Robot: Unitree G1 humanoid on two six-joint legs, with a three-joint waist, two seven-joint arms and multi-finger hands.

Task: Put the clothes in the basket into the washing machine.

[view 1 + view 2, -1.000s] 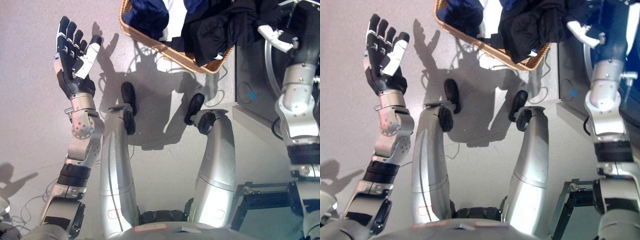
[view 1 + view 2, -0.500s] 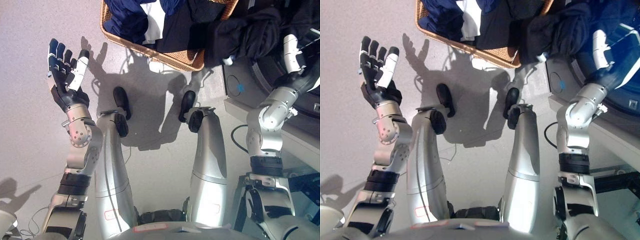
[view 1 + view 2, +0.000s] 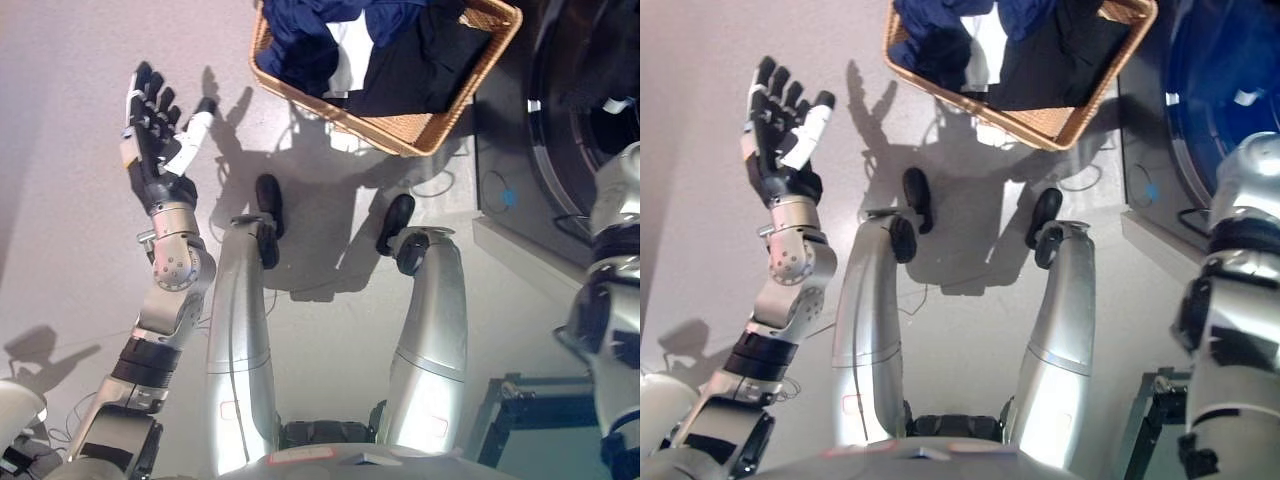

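Note:
A wicker basket [image 3: 400, 130] stands on the floor at the top middle. It holds navy clothes [image 3: 310, 30], a white piece [image 3: 350, 62] and a black garment [image 3: 420, 65]. The washing machine [image 3: 500, 120] is at the right, with its dark round opening [image 3: 585, 60] at the upper right. My right arm rises along the right edge into that opening. Of my right hand [image 3: 616, 105] only a dark shape with a white bit shows. My left hand [image 3: 160, 125] is open and empty, raised palm-up over the floor to the left of the basket.
A dark metal frame [image 3: 540, 415] stands at the lower right beside the machine. The grey floor [image 3: 60, 250] stretches to the left.
My right arm has carried the black garment off the basket's right edge into the machine's opening; it no longer hangs there. The camera has shifted. My left hand stays raised.

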